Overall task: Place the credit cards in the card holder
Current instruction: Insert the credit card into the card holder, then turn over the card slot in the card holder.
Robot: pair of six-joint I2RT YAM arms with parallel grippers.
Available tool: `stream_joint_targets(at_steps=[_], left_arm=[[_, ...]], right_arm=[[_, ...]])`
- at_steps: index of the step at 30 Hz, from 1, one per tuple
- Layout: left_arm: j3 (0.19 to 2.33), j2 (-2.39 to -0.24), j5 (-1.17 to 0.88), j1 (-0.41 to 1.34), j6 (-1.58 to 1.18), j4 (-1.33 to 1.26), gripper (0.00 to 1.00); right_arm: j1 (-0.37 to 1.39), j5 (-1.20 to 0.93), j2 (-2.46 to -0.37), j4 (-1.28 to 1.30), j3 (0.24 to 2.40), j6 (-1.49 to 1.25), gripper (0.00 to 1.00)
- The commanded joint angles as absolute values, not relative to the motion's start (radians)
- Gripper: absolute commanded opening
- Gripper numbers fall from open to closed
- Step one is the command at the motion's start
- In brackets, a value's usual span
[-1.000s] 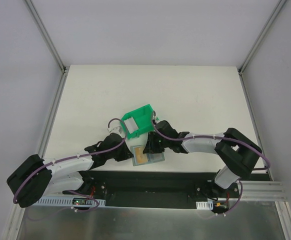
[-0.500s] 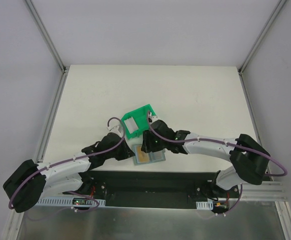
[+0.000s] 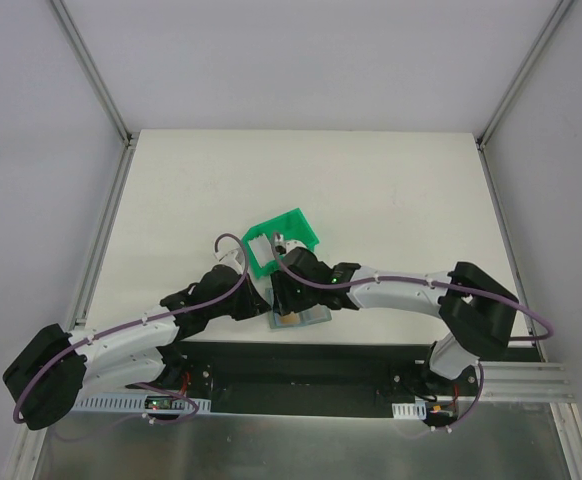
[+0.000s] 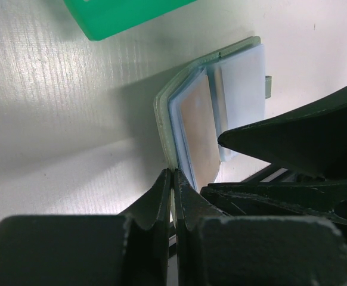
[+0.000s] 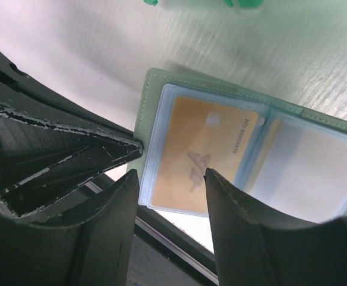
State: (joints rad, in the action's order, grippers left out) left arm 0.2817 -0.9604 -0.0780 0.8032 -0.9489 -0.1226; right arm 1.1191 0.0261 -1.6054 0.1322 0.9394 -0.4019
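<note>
The card holder lies open at the table's near edge, grey-green with clear pockets. A tan-orange credit card sits inside its left pocket. My right gripper hovers open just above that card, nothing between its fingers. My left gripper is shut on the card holder's outer edge; its fingers show at the left of the right wrist view. From above, both grippers meet over the card holder. A pale card lies in the green bin.
A bright green plastic bin stands just behind the card holder, touching distance from both wrists. The holder's near side lies just short of the table edge and the black base strip. White table stretches beyond.
My right gripper has opened wider over the holder. The left arm has barely moved while keeping its grip.
</note>
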Motion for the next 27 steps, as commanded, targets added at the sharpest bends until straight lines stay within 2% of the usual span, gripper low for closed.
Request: stream_joint_targets(at_steps=[1, 13, 27], left_arm=[[0.311, -0.945, -0.089, 0.798, -0.934, -0.132, 0.0], [0.307, -0.93, -0.083, 0.799, -0.936, -0.132, 0.0], [0.281, -0.897, -0.069, 0.798, -0.945, -0.13, 0.0]], right_arm=[[1.132, 0.052, -1.628, 0.175, 0.995, -0.384, 0.51], [1.16, 0.106, -1.68, 0.267, 1.055, -0.359, 0.51], [1.196, 0.304, -1.672, 0.432, 1.123, -0.351, 0.46]])
